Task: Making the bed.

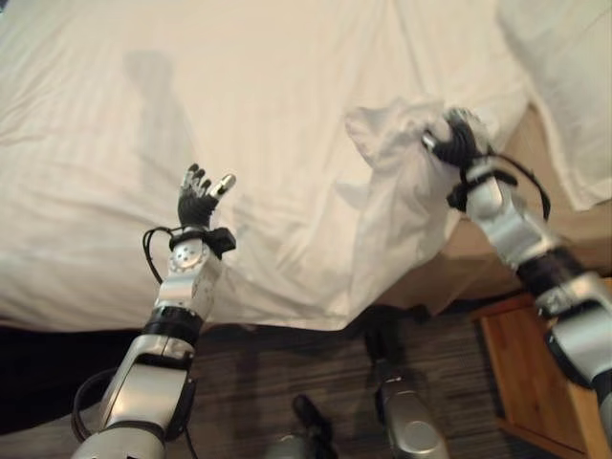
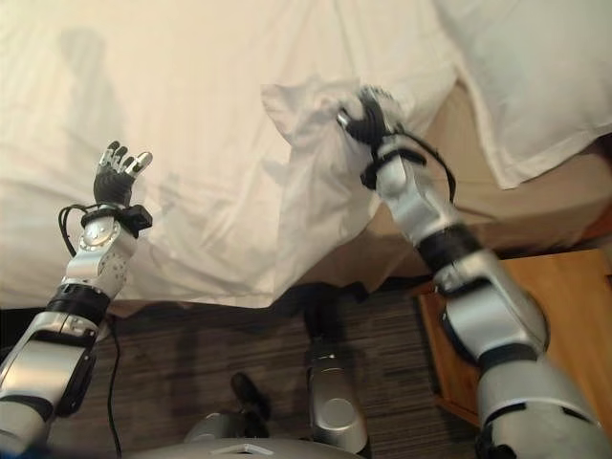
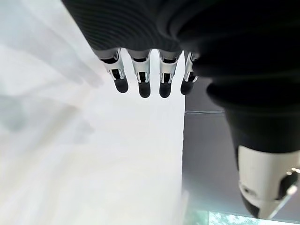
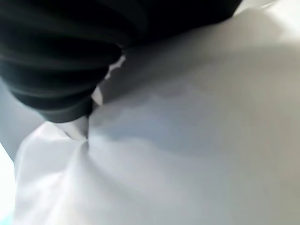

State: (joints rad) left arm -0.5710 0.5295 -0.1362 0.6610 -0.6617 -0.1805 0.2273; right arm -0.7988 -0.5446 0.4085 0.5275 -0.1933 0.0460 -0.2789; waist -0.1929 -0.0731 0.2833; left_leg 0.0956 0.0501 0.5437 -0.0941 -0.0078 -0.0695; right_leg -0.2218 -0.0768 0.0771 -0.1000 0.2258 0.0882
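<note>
a wide white sheet (image 1: 191,115) is covering the bed, soft and creased, its near edge hanging over the side toward the dark striped carpet (image 2: 191,344). a plump white pillow (image 2: 535,86) is lying at the far right, overhanging the tan mattress edge (image 2: 564,206), with a wooden nightstand (image 2: 574,287) just below. the right hand (image 1: 457,134) is reaching up, clenching a bunched corner of the sheet (cloth peaking into folds around it). the left hand (image 1: 203,196) is hovering raised over the sheet, fingers loosely spread, holding nothing.
</note>
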